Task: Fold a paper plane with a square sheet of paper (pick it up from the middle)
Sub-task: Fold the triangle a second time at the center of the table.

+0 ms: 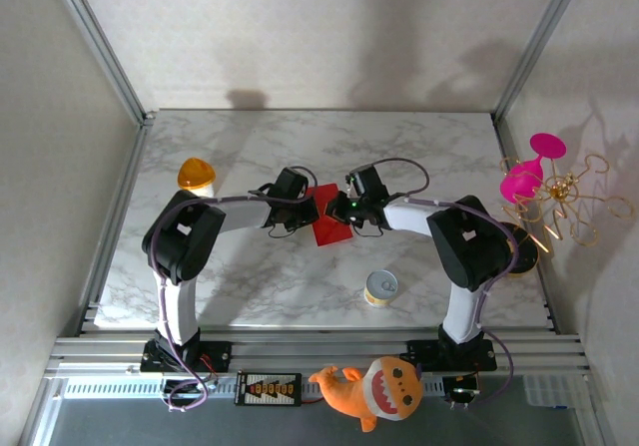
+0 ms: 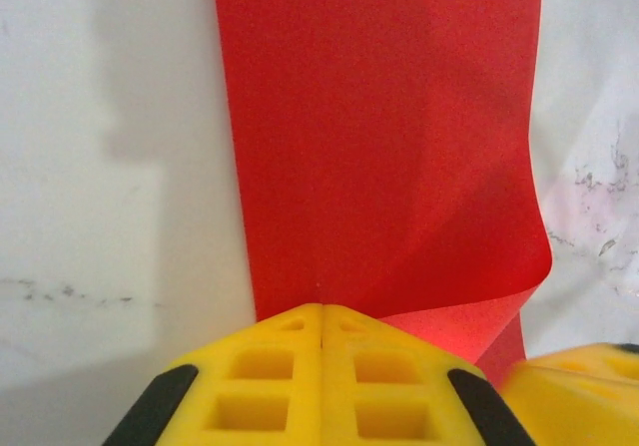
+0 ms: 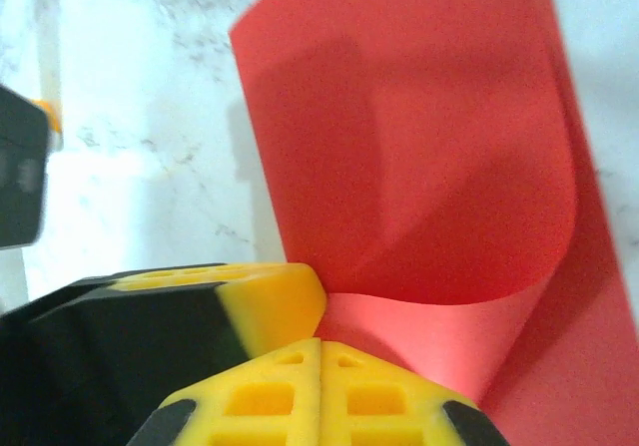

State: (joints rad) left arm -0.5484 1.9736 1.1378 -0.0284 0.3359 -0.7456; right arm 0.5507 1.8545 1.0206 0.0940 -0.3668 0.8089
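Left gripper (image 2: 321,311) and right gripper (image 3: 321,344) both clamp the red paper (image 2: 379,137) mid white marble table (image 1: 419,157); yellow tin (image 1: 380,287) at five o'clock.

The bench (image 1: 300,286) is a pale marble-look slab, set inside an aluminium frame (image 1: 110,62) with plain white walls (image 1: 300,27) around it. A small yellow tin (image 1: 380,288) stands near the front edge, right of centre, its round top pale. Toward the left rear sits an orange-yellow domed thing (image 1: 197,174). At the right edge a bright pink goblet (image 1: 529,172) stands just beside a gold wire ornament (image 1: 569,202) of loops, the two overlapping in the top view. In front, off the marble, an orange shark plush (image 1: 374,388) lies on the frame, near a flat black box (image 1: 269,388) with rows of pale marks.
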